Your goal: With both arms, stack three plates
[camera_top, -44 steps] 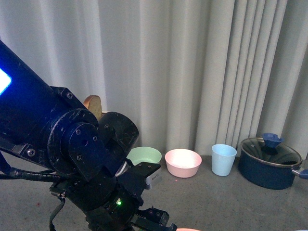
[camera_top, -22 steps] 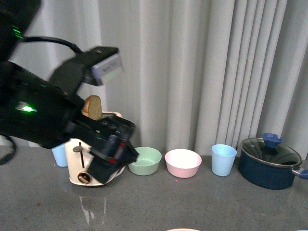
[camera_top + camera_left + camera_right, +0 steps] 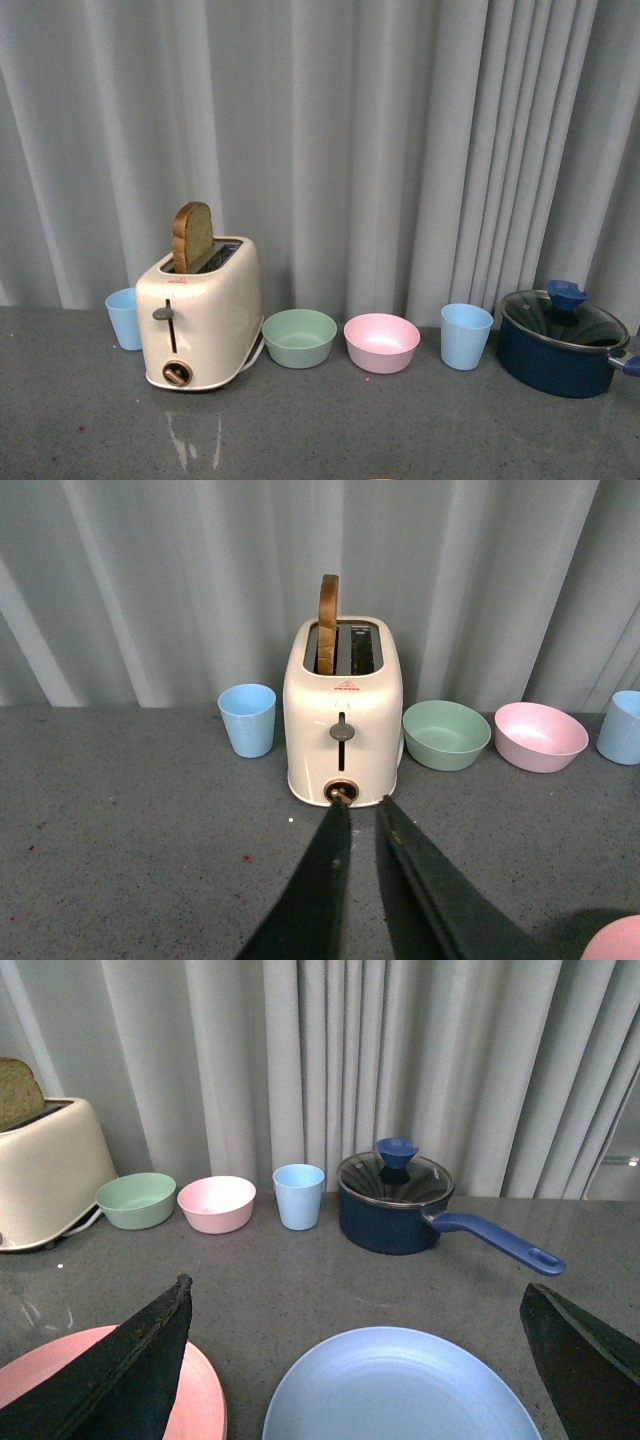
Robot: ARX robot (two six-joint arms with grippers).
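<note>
Left gripper [image 3: 358, 815] jaws nearly closed, empty, pointing at toaster [image 3: 342, 715]; pink plate [image 3: 615, 940] edge nearby.

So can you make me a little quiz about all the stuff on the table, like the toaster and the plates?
1. True or false: a slice of bread sticks up out of the toaster.
2. In the right wrist view, which plate lies in the gap of the right hand? A) pink plate B) blue plate C) green plate
3. Fill the gap: between the green bowl and the nearest blue cup stands the ____ bowl.

Key:
1. True
2. B. It lies under the wide-open hand, not held. The left hand is nearly closed, holding nothing.
3. Pink: the pink bowl.
</note>
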